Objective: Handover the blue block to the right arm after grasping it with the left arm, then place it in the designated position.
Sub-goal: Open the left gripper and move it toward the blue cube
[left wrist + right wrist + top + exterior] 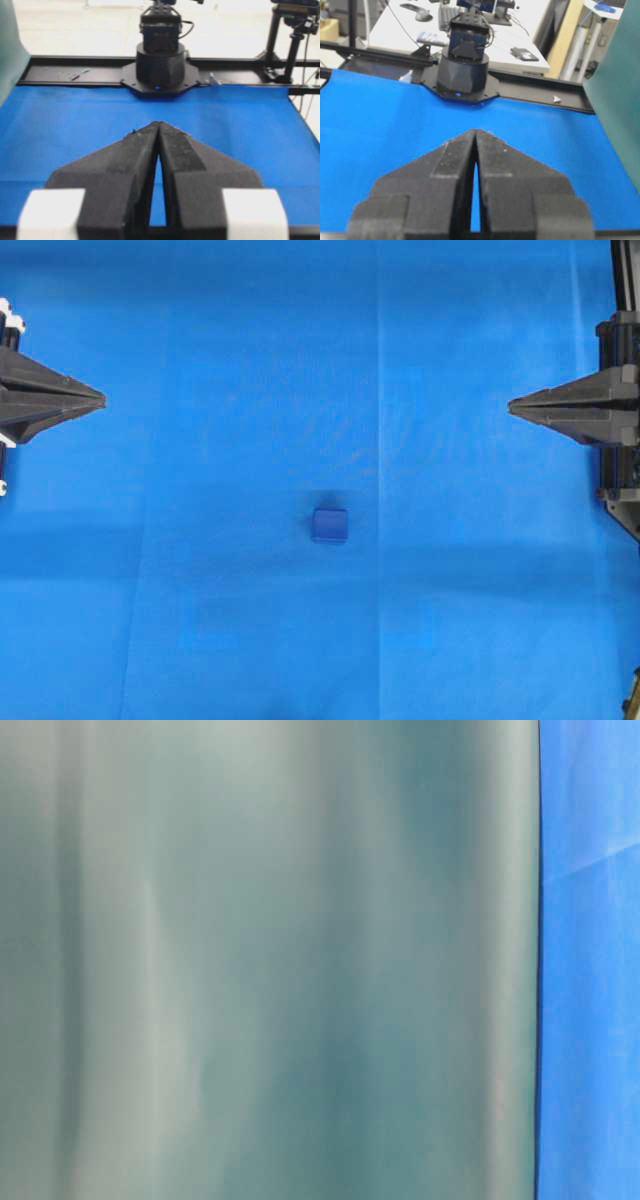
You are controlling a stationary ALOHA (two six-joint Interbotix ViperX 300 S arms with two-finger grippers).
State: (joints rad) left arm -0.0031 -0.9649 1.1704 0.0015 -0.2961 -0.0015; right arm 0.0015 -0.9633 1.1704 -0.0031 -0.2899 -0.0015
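We saw that our left gripper (158,131) had matte black, wedge-shaped fingers (125,160) tapering to a point, with white brackets (52,212) behind them. Our right gripper (476,136) had the same rough black fingers (507,165), without white parts.

Dark-blue block (329,525) on plain bright-blue cloth (200,590); both hands black, left w/ white brackets

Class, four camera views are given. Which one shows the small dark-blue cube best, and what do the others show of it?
The overhead exterior view: the small dark-blue cube sits unobstructed on the bright-blue cloth, apart from both grippers. The table-level view is mostly blocked by a blurred grey-green surface; neither wrist view shows the cube.
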